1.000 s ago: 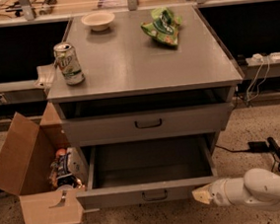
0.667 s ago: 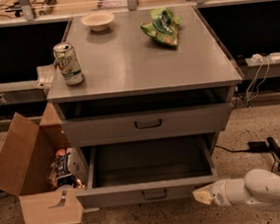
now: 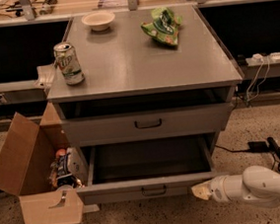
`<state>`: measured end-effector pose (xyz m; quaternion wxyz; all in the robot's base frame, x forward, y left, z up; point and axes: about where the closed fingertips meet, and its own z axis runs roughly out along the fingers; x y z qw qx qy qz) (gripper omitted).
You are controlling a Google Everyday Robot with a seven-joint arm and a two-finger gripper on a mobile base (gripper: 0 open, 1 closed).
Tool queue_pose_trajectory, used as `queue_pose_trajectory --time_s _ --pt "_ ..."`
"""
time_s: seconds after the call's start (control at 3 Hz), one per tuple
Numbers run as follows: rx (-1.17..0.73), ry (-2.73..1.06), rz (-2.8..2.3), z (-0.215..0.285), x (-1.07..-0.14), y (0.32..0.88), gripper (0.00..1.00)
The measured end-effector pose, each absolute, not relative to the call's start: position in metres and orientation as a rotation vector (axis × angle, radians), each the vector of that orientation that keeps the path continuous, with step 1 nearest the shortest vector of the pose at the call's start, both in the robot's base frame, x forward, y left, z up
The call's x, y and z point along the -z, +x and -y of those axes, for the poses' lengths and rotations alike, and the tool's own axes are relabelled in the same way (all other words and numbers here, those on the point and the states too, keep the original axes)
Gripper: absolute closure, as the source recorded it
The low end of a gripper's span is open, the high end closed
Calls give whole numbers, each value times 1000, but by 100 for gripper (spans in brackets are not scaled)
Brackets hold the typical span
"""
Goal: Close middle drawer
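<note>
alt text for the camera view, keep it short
A grey cabinet has its middle drawer pulled open, the white gripper at the right end of the drawer front. On top sit a can, a bowl and a green bag; an open cardboard box stands beside it.

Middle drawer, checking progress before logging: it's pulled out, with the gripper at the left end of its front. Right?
Not quite: the camera view shows the gripper at the right end of the middle drawer front, not the left. The drawer is pulled out.
</note>
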<state>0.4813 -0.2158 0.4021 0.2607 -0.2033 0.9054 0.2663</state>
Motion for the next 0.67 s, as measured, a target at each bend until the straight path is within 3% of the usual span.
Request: queue_pose_trajectory --time_s 0.67 --pt "-715 -532 -2445 215 -404 495 100"
